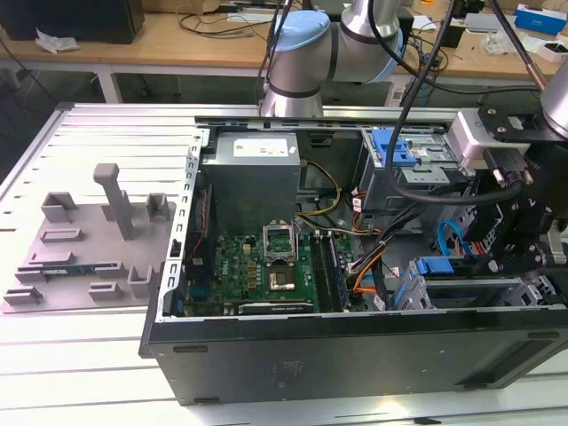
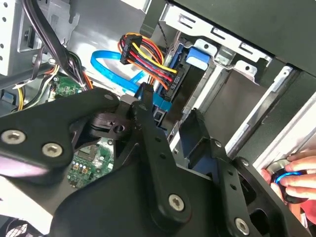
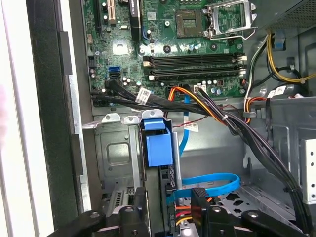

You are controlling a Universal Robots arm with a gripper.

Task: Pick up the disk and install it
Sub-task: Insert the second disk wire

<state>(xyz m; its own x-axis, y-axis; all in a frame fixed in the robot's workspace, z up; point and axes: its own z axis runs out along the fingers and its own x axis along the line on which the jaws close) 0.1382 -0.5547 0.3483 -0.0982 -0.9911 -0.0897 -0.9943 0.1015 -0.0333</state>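
Note:
The disk (image 3: pixel 159 148), framed by its blue bracket, stands on edge in a slot of the metal drive cage (image 3: pixel 116 153) at the case's front corner. Blue and multicoloured cables run to its near end. In the exterior view its blue bracket (image 1: pixel 436 266) shows at the exterior view's right, just beside my gripper (image 1: pixel 517 241). My gripper (image 3: pixel 168 217) is open, with one black finger (image 3: pixel 132 217) on each side of the disk's near end and a gap to it. In the second wrist view the gripper (image 2: pixel 173 126) again straddles the blue-edged disk (image 2: pixel 196 58).
The open computer case holds a green motherboard (image 1: pixel 266 266), a grey power supply box (image 1: pixel 253 173) and an upper drive cage with a blue latch (image 1: pixel 390 146). A grey fixture plate (image 1: pixel 89 244) lies outside at the exterior view's left. A person's hands hold a round black thing away from the case.

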